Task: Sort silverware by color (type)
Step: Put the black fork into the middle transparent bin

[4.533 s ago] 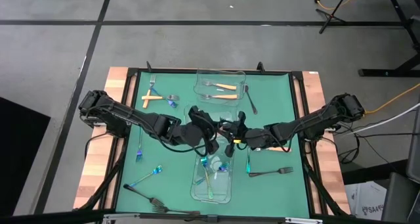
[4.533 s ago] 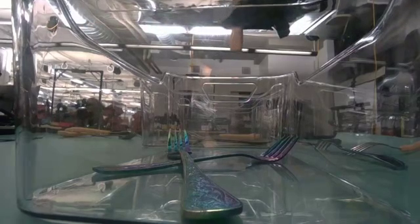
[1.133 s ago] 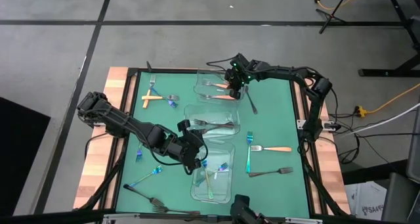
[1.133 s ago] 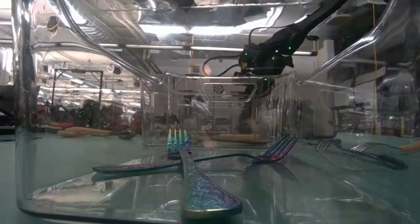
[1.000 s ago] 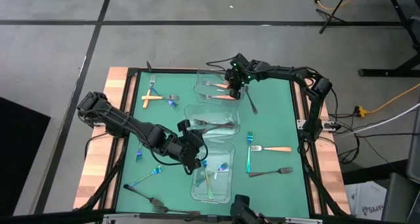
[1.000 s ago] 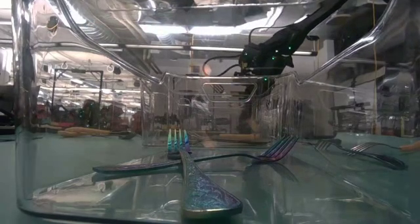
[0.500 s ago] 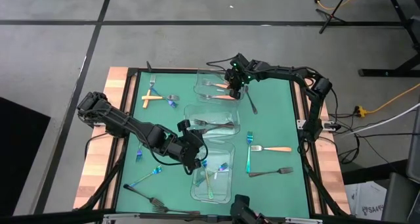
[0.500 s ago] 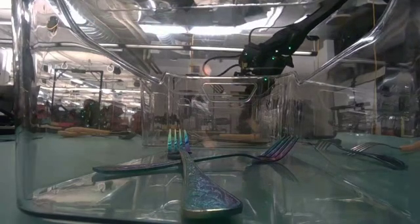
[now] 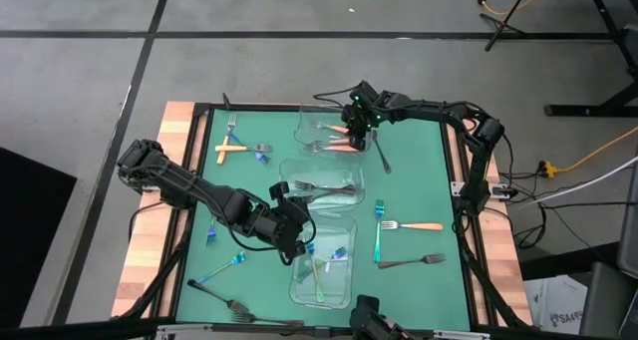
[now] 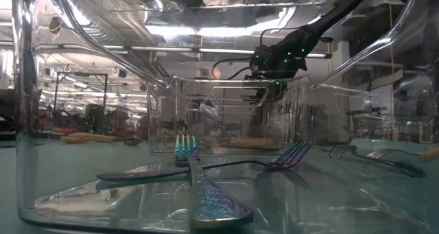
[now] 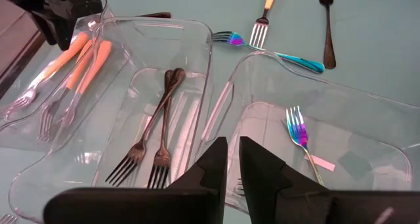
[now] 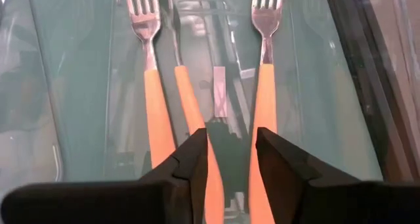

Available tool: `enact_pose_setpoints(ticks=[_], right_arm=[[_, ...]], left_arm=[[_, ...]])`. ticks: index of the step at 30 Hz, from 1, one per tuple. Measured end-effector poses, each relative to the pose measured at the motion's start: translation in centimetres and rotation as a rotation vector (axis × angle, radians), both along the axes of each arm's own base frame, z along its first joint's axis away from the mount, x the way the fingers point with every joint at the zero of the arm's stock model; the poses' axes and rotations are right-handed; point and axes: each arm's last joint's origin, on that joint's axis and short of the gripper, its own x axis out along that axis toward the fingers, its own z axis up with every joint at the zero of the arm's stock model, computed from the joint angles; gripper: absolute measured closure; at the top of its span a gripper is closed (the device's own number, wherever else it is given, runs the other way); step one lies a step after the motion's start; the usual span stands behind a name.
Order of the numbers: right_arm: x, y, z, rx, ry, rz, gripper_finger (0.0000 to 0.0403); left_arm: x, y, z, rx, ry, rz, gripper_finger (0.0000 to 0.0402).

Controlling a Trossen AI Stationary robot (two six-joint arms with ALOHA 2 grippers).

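Three clear containers stand in a row down the table's middle. The far one (image 9: 334, 131) holds three orange-handled forks (image 12: 154, 106), and my right gripper (image 12: 230, 152) hangs open just above their handles. Two dark forks (image 11: 157, 138) lie in the middle container (image 9: 319, 188). Iridescent forks (image 10: 206, 186) lie in the near container (image 9: 324, 270). My left gripper (image 11: 233, 158) hovers shut and empty over the near container's far left corner (image 9: 297, 238).
Loose forks lie on the green mat. Orange-handled ones (image 9: 231, 146) are at the far left and one (image 9: 414, 225) is at the right. Dark ones (image 9: 382, 153) (image 9: 411, 262) (image 9: 234, 305) and iridescent ones (image 9: 379, 240) (image 9: 224, 268) lie around the containers.
Under my right gripper, an orange-handled fork has come down to lie flat on the far container's floor. Both arms have moved.
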Motion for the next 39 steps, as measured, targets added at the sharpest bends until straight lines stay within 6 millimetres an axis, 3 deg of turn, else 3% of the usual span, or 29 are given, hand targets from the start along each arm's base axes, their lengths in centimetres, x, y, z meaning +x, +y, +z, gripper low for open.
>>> enact_pose_setpoints(ticks=[12, 23, 32, 39], right_arm=[[-0.1, 0.0, 0.5, -0.005, 0.029, -0.013, 0.0287], [1.2, -0.1, 6.8, -0.022, 0.047, -0.008, 0.0287], [2.7, 3.5, 10.5, 0.027, 0.119, 0.087, 0.0288], [2.1, 6.7, 14.3, 0.008, 0.110, 0.102, 0.0288]], left_arm=[[0.0, 0.0, 0.0, -0.001, 0.000, 0.001, 0.0368], [0.4, 1.1, 0.0, -0.045, -0.018, 0.084, 0.0368], [-0.6, 4.6, 0.7, -0.017, 0.073, 0.174, 0.0368], [-3.2, 8.0, 2.3, 0.021, 0.168, 0.247, 0.0368]])
